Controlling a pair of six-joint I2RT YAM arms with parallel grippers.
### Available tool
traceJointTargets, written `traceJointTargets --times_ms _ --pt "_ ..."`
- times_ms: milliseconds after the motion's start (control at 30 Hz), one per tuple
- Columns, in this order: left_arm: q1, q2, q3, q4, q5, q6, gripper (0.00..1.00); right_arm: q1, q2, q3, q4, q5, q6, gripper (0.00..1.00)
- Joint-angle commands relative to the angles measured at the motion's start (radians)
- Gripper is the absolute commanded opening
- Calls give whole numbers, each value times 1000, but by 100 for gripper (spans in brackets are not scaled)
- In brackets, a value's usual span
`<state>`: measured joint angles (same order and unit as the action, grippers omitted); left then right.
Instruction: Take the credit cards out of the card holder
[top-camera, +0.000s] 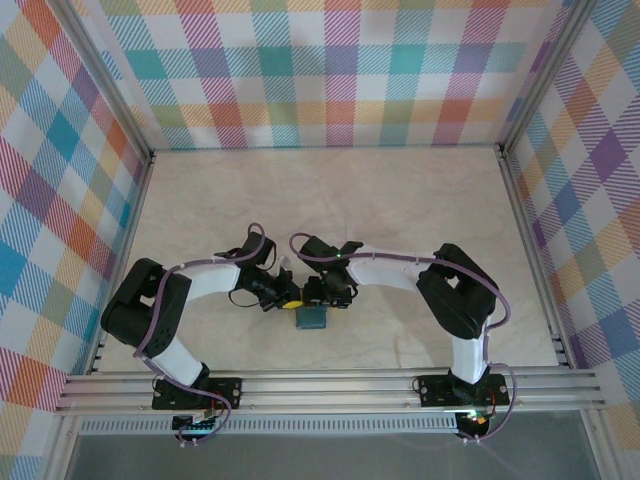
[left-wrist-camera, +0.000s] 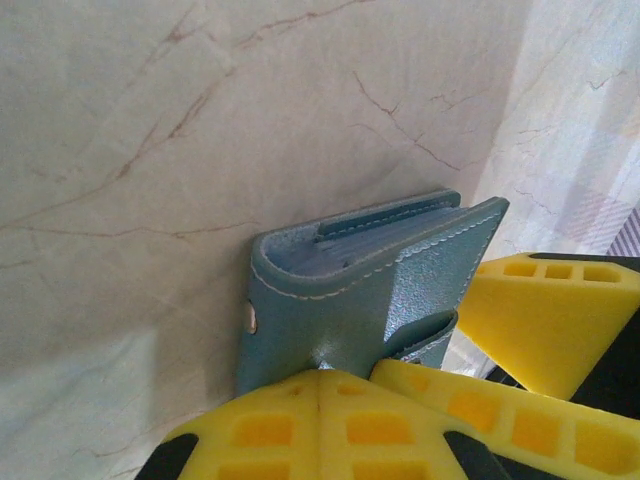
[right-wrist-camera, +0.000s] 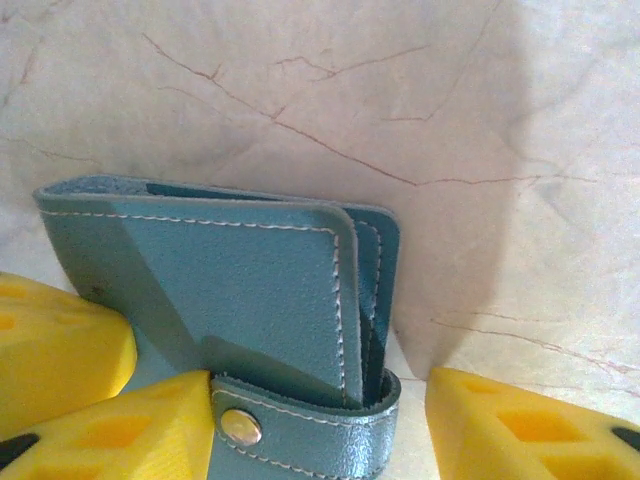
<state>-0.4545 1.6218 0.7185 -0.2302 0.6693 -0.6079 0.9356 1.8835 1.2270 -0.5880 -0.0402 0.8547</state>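
**Item 1.** Grey metal rail along the near edge, carrying both arm bases.

**Item 2.** Left gripper, yellow moulded jaws. The jaws are together and clamped on the lower edge of item 4.

**Item 3.** Right gripper, with matching yellow jaws. The jaws are apart and straddle the clasp tab, one against its stud end and the other clear of the leather.

**Item 4.** Small flat teal-blue grained-leather bifold card holder, white-stitched. It is folded shut and held flat, cover up, at the two grippers at the table's middle front (whether it rests on the table or hangs just above it cannot be told).

**Item 5.** Short teal leather clasp tab with a round gold snap stud. The tab wraps round the holder's open edge and looks fastened.

**Item 6.** Credit cards, judged to be inside item 4. Slate-blue pocket edges show between the covers, but no card can be told apart.

**Item 7.** Cream marbled table. Beyond it stand pastel checked cloth walls.

**Step in hand:** opening the holder. No card is out yet.

**Next move calls for:** the right jaws to close on the tab and peel it off the snap. The left grip lets go before the right jaws close.
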Motion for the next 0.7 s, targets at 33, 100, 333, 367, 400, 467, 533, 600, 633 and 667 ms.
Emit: traceJointTargets --times_ms 33,100,333,367,400,467,533,600,633,667 --pt "8 67 -34 -99 -145 30 0 -9 -29 -17 -108 104 5 51" --pt "7 67 -32 -103 -150 33 0 -9 -37 -19 -111 109 3 47" --pt "7 69 -31 -102 -152 30 0 -12 -49 -24 -114 110 -7 36" --pt "7 69 -31 -103 -152 30 0 -13 -53 -24 -115 109 -6 34" --pt "7 69 -34 -102 -152 30 0 -12 -57 -25 -115 109 -6 32" --pt "7 70 -32 -101 -151 30 0 -13 -67 -30 -109 108 -6 30" --pt "7 74 -31 -100 -151 31 0 -14 -75 -29 -111 109 -7 31" --pt "7 74 -31 -99 -151 30 0 -14 -77 -24 -124 115 -8 36" --pt "8 75 -32 -98 -151 31 0 -15 -77 -22 -131 120 -9 40" --pt "7 75 -31 -100 -150 30 0 -15 -79 -20 -134 122 -9 42"
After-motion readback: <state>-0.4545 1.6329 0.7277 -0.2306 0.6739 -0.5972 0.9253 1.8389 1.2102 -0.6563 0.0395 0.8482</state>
